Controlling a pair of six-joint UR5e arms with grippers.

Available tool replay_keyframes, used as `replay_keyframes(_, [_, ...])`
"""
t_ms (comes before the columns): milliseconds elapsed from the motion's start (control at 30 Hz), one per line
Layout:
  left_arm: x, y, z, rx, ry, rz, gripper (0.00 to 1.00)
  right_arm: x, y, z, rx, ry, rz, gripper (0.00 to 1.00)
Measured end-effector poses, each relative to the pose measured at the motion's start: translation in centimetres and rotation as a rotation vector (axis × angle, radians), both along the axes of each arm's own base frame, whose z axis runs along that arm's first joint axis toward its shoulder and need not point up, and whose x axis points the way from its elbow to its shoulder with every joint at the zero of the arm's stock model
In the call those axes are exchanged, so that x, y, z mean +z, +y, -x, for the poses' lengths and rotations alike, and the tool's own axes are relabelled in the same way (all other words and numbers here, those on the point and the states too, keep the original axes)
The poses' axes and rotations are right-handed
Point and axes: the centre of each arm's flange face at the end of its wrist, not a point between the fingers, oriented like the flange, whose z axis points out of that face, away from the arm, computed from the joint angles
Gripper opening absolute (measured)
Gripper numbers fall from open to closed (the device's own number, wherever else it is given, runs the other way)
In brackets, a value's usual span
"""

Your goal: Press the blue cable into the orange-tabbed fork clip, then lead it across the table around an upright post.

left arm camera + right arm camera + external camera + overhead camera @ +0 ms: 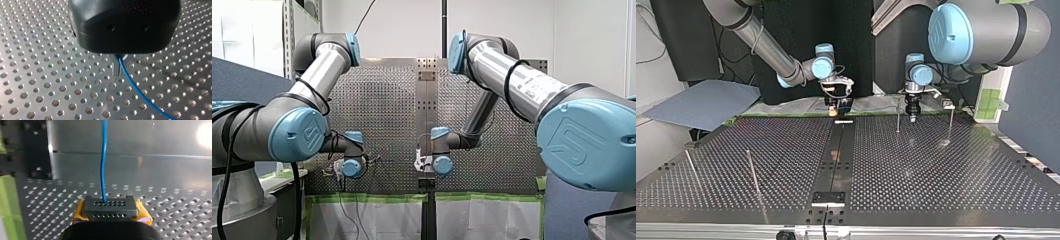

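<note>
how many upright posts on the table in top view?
4. Post and post at the view's near left; post beside my left gripper; post further right. Arms may hide more.

**Perforated metal bench [936, 170], a dark strip [836, 160] running down its middle.**
In the top view, far-left post [692, 167] and left post [752, 171] stand at lower left, centre-right post [897, 117] and right post [950, 122] at upper right; a black plate [828, 197] sits at bottom centre.
</note>
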Motion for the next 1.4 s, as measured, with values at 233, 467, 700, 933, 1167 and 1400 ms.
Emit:
replay_keyframes(233, [-0.2, 0.4, -0.1, 0.007, 0.047, 0.004, 0.00, 1.7, -2.1, -0.5, -0.002, -0.023, 0.027, 0.00])
replay_keyframes(467, [-0.6, 0.7, 0.3, 0.012, 0.095, 0.000, 0.00, 2.1, -2.8, -0.7, 0.020, -0.032, 0.034, 0.00])
replay_keyframes(700, [-0.7, 0.8, 0.4, 0.006, 0.107, -0.019, 0.13, 2.2, -3.0, -0.7, 0.028, -0.033, 0.034, 0.00])
replay_keyframes(933, [-1.1, 1.3, 0.9, 0.031, 0.160, -0.075, 0.54, 2.1, -3.0, -0.6, 0.029, -0.028, 0.029, 0.00])
replay_keyframes(1167, [-1.5, 1.7, 1.7, 0.035, 0.206, -0.098, 1.00, 2.0, -2.9, -0.6, 0.029, -0.024, 0.024, 0.00])
replay_keyframes(1400, [-2.3, 1.8, 3.3, 0.027, 0.238, -0.113, 1.00, 1.9, -2.9, -0.5, 0.029, -0.021, 0.020, 0.00])
